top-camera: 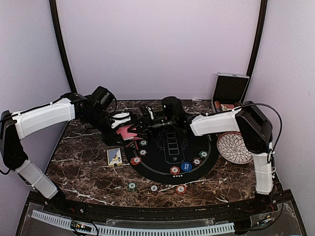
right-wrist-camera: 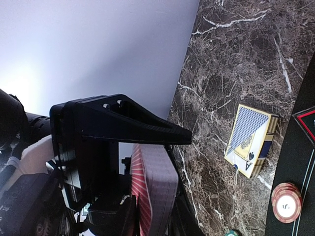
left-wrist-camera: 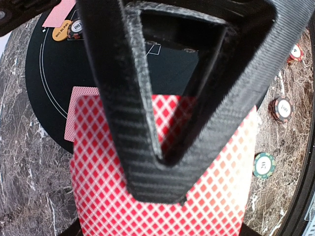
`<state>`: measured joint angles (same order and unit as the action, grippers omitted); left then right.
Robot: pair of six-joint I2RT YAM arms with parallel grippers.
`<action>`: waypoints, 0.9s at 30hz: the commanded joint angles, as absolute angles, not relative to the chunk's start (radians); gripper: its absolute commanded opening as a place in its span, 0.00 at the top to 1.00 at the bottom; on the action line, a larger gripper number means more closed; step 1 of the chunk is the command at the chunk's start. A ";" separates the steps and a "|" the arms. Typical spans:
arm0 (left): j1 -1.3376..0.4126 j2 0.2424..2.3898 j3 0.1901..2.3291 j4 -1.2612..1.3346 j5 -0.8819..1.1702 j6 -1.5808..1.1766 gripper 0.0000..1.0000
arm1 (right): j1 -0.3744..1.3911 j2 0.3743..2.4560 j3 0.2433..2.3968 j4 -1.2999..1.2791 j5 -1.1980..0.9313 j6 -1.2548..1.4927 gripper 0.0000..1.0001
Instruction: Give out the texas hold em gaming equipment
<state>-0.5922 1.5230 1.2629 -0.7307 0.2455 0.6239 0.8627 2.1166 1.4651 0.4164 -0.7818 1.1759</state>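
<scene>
- Up at the far left edge of the black round mat (top-camera: pixel 197 142), the left gripper (top-camera: pixel 123 125) is pinched tight on a deck of red-backed cards (left-wrist-camera: pixel 162 206), holding it clear of the marble table (top-camera: pixel 83 167).
- The right gripper (top-camera: pixel 141 124) has reached across the mat to that same deck. From its wrist view one finger (right-wrist-camera: pixel 133 123) lies just over the deck's edge, but I cannot tell whether the pincer is gripping a card or just closing around it.
- A red-backed card (left-wrist-camera: pixel 78 115) lies on the mat under the held deck, and another sits by an orange button disc (left-wrist-camera: pixel 61 33) further along the rim.
- Poker chips (top-camera: pixel 174 170) ring the near side of the mat beside a blue button disc (top-camera: pixel 185 166). Three more sit on the marble in front.
- A blue card box (top-camera: pixel 114 157) lies left of the mat.
- A white patterned plate (top-camera: pixel 234 147) and a silver-edged case (top-camera: pixel 229 91) stand to the right.
</scene>
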 commanded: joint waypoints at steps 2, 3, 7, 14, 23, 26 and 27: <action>-0.592 1.509 1.279 -0.719 0.259 0.631 0.97 | 0.849 2.060 1.447 0.383 -0.772 1.155 0.86; -0.592 1.509 1.278 -0.718 0.257 0.631 0.97 | 0.849 2.056 1.447 0.382 -0.771 1.155 0.87; -0.592 1.511 1.275 -0.717 0.245 0.635 0.97 | 0.842 2.032 1.447 0.354 -0.765 1.140 0.88; -0.592 1.511 1.275 -0.716 0.243 0.637 0.98 | 0.833 2.010 1.458 0.255 -0.755 1.080 0.84; -0.592 1.514 1.276 -0.720 0.247 0.636 0.98 | 0.831 2.012 1.459 0.219 -0.752 1.061 0.70; -0.591 1.514 1.272 -0.720 0.244 0.636 0.99 | 0.830 2.007 1.460 0.215 -0.749 1.059 0.72; -0.592 1.513 1.271 -0.721 0.245 0.638 0.99 | 0.829 2.004 1.460 0.215 -0.749 1.058 0.74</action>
